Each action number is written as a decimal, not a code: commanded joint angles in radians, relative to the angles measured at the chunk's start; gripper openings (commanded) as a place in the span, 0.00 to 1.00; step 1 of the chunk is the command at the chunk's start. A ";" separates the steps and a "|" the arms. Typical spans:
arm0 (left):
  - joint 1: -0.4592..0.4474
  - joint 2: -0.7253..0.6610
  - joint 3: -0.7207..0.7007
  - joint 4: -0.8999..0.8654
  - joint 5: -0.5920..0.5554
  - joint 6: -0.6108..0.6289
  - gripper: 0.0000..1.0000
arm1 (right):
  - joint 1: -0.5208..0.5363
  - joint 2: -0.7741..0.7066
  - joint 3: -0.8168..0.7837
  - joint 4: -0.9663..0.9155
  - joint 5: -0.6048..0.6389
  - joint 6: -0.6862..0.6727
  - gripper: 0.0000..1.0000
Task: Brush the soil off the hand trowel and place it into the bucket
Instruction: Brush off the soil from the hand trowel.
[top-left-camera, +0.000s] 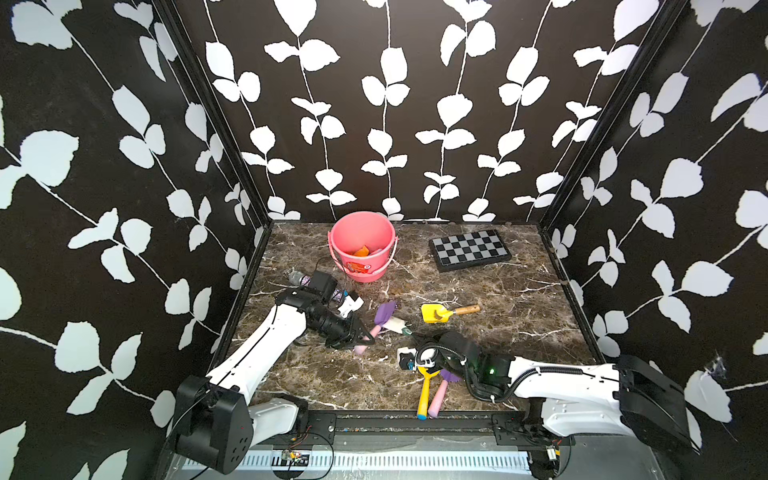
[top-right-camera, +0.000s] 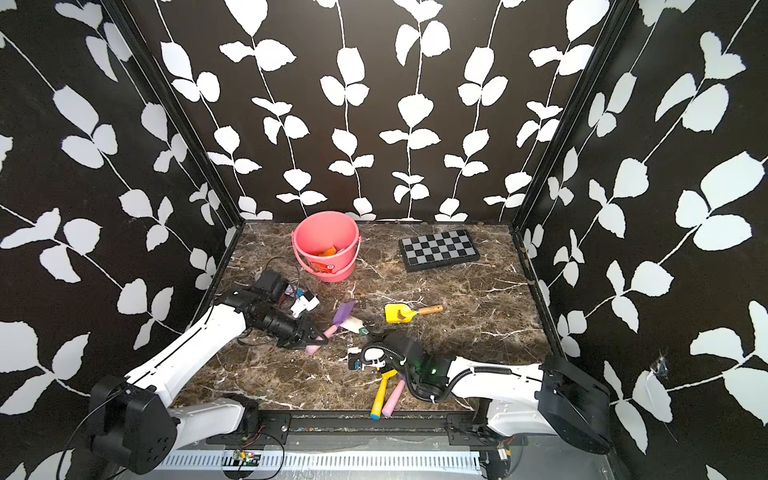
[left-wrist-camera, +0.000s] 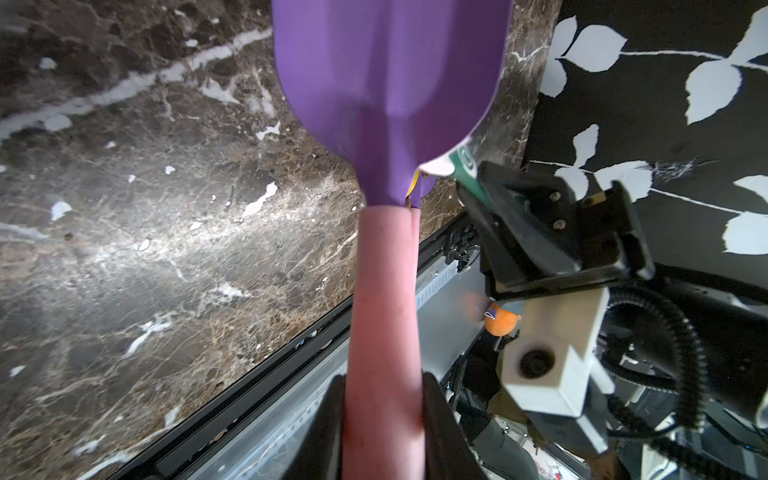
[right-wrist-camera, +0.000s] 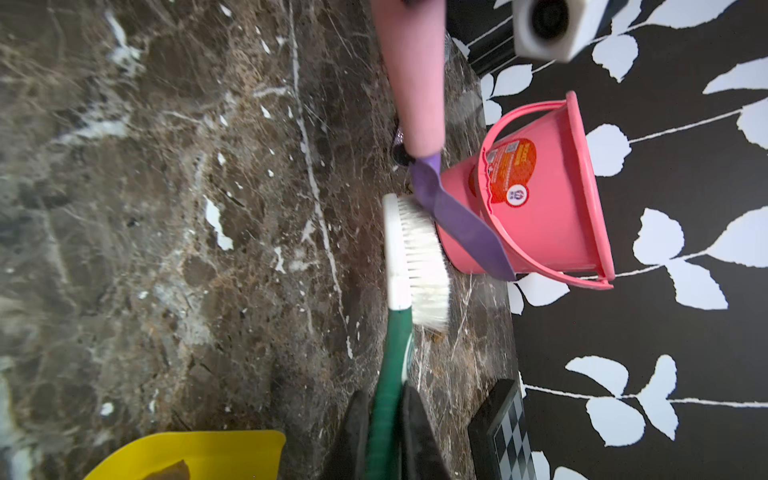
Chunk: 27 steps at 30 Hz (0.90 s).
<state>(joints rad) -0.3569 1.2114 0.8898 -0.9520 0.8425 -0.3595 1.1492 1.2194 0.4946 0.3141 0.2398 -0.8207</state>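
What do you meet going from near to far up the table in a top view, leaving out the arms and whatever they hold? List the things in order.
Yellow-handled tool → yellow scoop → chessboard. The bucket sits level with the chessboard, so it is left out.

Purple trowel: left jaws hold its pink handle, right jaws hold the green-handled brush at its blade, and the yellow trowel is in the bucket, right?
Not the last part. The yellow trowel lies on the table, outside the bucket, with a soil lump on its blade; both top views show it. The rest stands.
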 joint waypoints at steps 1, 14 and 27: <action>0.003 -0.026 -0.024 0.052 0.071 -0.027 0.00 | 0.009 0.018 0.044 0.081 -0.030 0.003 0.00; 0.004 -0.028 -0.035 0.015 0.048 0.002 0.00 | -0.113 -0.021 -0.002 0.155 0.055 -0.016 0.00; 0.016 -0.040 0.025 0.036 0.041 -0.019 0.00 | -0.064 -0.109 -0.028 -0.057 0.101 0.097 0.00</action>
<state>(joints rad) -0.3458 1.1965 0.8944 -0.9310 0.8742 -0.3752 1.0588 1.1278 0.4599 0.2901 0.3199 -0.7559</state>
